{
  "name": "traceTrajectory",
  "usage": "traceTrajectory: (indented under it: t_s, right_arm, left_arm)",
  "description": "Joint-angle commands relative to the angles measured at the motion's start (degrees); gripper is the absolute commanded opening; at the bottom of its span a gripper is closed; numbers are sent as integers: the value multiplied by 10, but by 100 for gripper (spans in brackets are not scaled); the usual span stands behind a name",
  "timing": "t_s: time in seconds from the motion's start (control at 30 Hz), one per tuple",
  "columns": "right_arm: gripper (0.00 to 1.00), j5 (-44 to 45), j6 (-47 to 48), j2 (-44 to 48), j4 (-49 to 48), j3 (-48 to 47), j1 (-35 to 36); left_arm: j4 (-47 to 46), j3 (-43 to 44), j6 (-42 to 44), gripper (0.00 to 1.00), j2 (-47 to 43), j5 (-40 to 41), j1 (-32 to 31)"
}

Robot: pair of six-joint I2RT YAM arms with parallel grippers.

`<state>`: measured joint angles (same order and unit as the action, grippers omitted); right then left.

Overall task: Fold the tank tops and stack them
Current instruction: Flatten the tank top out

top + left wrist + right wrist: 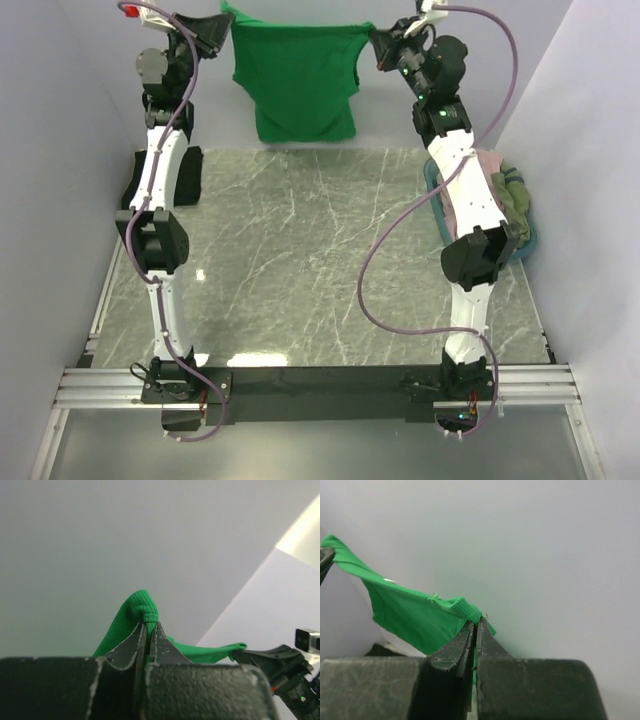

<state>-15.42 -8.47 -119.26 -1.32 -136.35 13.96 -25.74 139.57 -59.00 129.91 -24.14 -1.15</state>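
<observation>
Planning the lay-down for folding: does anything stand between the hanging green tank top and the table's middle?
Nothing visible does. The bright green cloth tank top hangs from the left end effector and right end effector, both shut; the grey marble tabletop's middle shows bare. A black cloth and teal oval basket sit at the sides.

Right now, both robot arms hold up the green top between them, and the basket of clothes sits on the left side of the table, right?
Almost. The basket is on the right side of the table, as the top external view shows. The left end effector and right end effector do hold the green top between them.
</observation>
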Motion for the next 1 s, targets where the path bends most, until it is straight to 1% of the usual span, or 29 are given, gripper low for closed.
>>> traceTrajectory:
  t_s: [0.0,0.03,0.07,0.1,0.13,0.17,0.2,0.23,0.27,0.3,0.33,0.37,0.4,0.43,0.47,0.5,0.53,0.57,0.63,0.67,0.73,0.8,0.83,0.87,0.9,0.97]
  right_arm:
    - [0,22,1,58,-61,-20,-4]
    - [0,21,-2,62,-59,-7,-5]
    - [0,20,-11,71,-67,46,-4]
    - [0,20,-17,99,-76,83,-4]
    - [0,18,-23,116,-89,126,-4]
    - [0,17,-37,132,-110,214,-4]
    - [0,16,-45,167,-119,260,-4]
    - [0,10,-56,186,-136,352,-4]
    - [0,8,-76,220,-143,401,-3]
    - [0,2,-90,237,-148,446,-2]
    - [0,-15,-102,255,-145,488,-1]
    - [0,-20,-116,283,-135,569,2]
    - [0,-21,-123,295,-129,609,16]
    - [0,-22,-125,307,-116,643,25]
    - [0,-19,-122,317,-83,699,37]
    - [0,-9,-120,333,-64,723,47]
    - [0,5,-122,342,-43,745,69]
    - [0,6,-127,358,-15,787,77]
    - [0,17,-133,370,9,822,105]
    - [0,21,-139,374,49,844,116]
    - [0,50,-145,383,90,875,155]
    - [0,79,-154,398,108,898,174]
    - [0,79,-158,403,119,921,179]
    - [0,83,-166,414,129,929,187]
    - [0,88,-171,420,139,937,190]
    - [0,108,-180,437,168,957,210]
  left_arm:
    - [-92,-10,-16,1,-63,-24,7]
    - [-100,-62,-23,1,-81,-34,7]
    - [-118,-101,-33,1,-94,-38,7]
    - [-151,-190,-50,1,-108,-40,7]
    - [-166,-237,-56,1,-124,-43,7]
    - [-180,-287,-59,1,-159,-42,7]
    - [-204,-389,-69,1,-179,-38,4]
    - [-212,-442,-74,1,-217,-34,3]
    - [-219,-493,-83,1,-235,-27,-4]
    - [-221,-591,-89,1,-255,-21,-9]
    - [-215,-645,-94,1,-296,-11,-16]
    - [-199,-695,-97,1,-317,27,-31]
    - [-170,-780,-96,1,-339,50,-40]
    - [-86,-816,-97,1,-358,79,-48]
    - [-53,-846,-97,1,-383,94,-56]
    - [-26,-892,-92,1,-390,105,-72]
    - [12,-909,-87,1,-396,118,-82]
    - [91,-922,-89,1,-406,133,-102]
    - [120,-972,-95,1,-423,146,-119]
    - [151,-988,-107,1,-431,157,-126]
    - [159,-1023,-113,1,-453,162,-151]
    - [209,-1026,-112,1,-471,171,-170]
    - [233,-1024,-108,2,-490,178,-175]
    - [255,-1021,-103,3,-501,199,-186]
    - [317,-1018,-102,3,-513,212,-192]
    - [358,-1023,-116,6,-547,240,-206]
